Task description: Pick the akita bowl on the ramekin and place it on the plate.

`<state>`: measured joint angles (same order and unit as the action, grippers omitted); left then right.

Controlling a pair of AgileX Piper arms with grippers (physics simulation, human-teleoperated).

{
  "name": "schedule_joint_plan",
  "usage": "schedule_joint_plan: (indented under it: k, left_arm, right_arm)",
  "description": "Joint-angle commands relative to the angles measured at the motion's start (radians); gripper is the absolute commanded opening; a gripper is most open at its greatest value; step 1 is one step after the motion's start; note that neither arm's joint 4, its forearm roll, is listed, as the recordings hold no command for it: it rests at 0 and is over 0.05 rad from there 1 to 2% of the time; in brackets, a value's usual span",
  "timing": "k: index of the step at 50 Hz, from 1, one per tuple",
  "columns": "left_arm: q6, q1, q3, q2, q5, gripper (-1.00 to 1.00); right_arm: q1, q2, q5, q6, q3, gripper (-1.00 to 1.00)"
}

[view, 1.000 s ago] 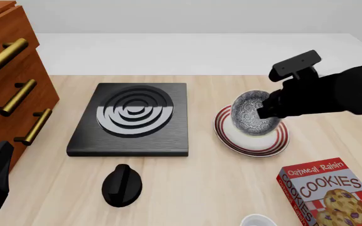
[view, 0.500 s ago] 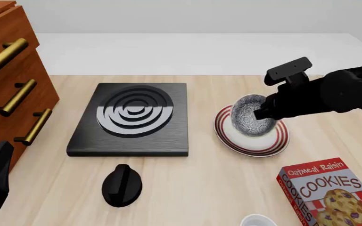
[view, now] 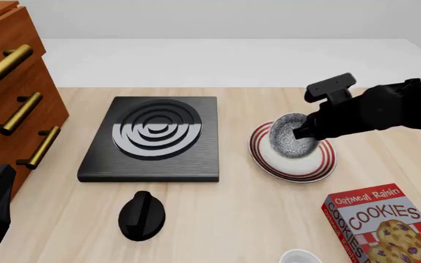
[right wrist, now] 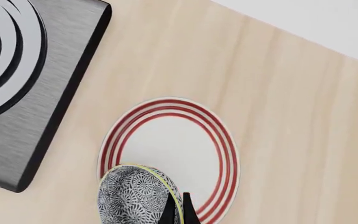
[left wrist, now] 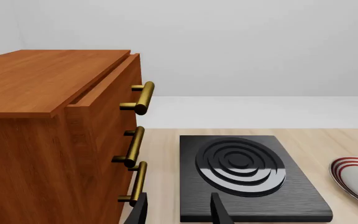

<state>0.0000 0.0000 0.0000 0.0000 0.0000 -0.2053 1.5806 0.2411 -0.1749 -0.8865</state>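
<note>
The right tool (view: 303,130) pinches the rim of the akita bowl (view: 291,135), holding it tipped right above the plate (view: 326,164), so it only needs to go down.

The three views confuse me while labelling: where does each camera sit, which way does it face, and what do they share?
Front view: fixed above the arms' side, facing forward and down; shows the right gripper holding the akita bowl over the plate.
Left wrist view: behind the left gripper, facing cabinet and stove.
Right wrist view: looks down on bowl and plate.
All three share stove and plate.
</note>
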Motion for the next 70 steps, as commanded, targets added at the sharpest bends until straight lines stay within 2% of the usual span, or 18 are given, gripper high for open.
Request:
schedule_joint_plan:
  k: [1,8,16,20,30,66,67,70]
  left_arm:
    - [0.0,0.0,0.0,0.0,0.0,1.0]
    - [0.0,0.0,0.0,0.0,0.0,1.0]
    - [0.0,0.0,0.0,0.0,0.0,1.0]
    - [0.0,0.0,0.0,0.0,0.0,1.0]
    - [0.0,0.0,0.0,0.0,0.0,1.0]
    - [0.0,0.0,0.0,0.0,0.0,1.0]
    - [0.0,0.0,0.0,0.0,0.0,1.0]
    - [0.0,0.0,0.0,0.0,0.0,1.0]
  right_arm:
    - [0.011,0.058,-0.019,0.014,-0.03,-1.0]
    - [0.009,0.079,-0.013,0.018,-0.05,-1.0]
    - [0.028,0.124,-0.059,0.018,-0.03,-1.0]
    - [0.054,0.15,-0.072,-0.002,-0.03,-1.0]
    - [0.044,0.185,-0.095,0.021,-0.026,-1.0]
    - [0.064,0.256,-0.149,-0.037,-0.015,-1.0]
    - [0.065,0.252,-0.148,-0.038,-0.016,1.0]
    - [0.061,0.239,-0.142,-0.036,-0.018,1.0]
